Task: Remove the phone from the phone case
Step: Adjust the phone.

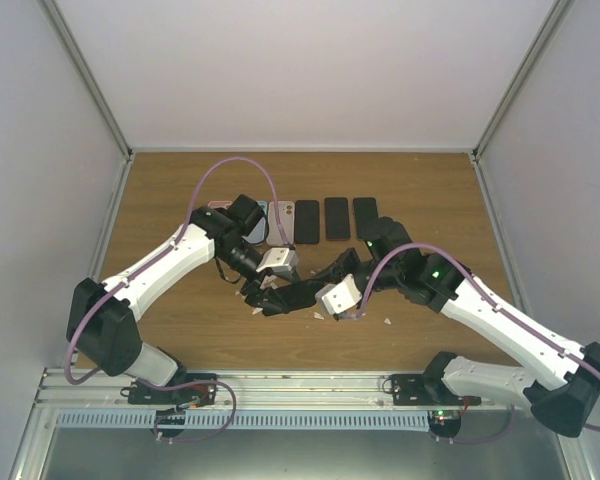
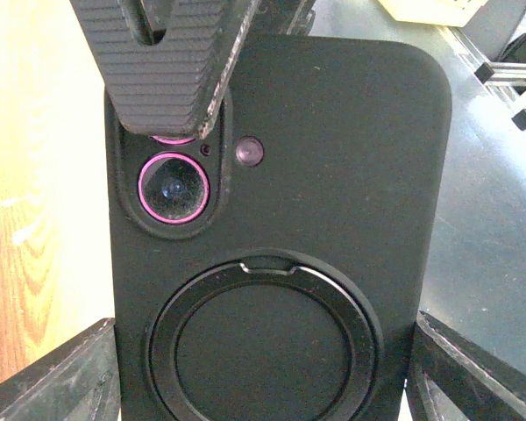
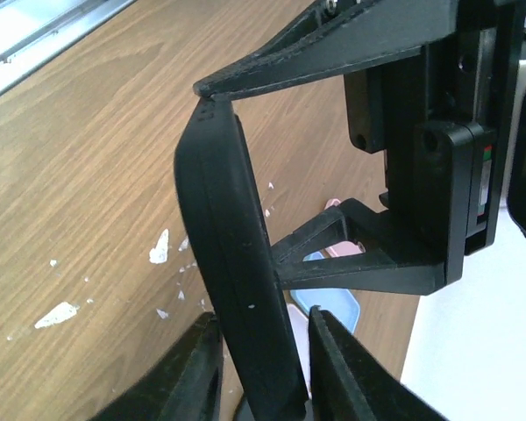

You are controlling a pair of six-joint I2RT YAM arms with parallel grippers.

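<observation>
Phone case (image 2: 333,175), phone (image 2: 174,187) inside, is hanging above the tabletop (image 1: 430,180); left claw (image 2: 263,355) is clamping its sides to steady it, right claw (image 3: 259,373) is pinching front and back, probably pushing at the camera cutout.

Black phone case (image 2: 333,175) in end effector (image 2: 267,364)

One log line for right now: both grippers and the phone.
left gripper: shut across cased phone | right gripper: pinching its camera end | status: not yet removed, held above table
</observation>
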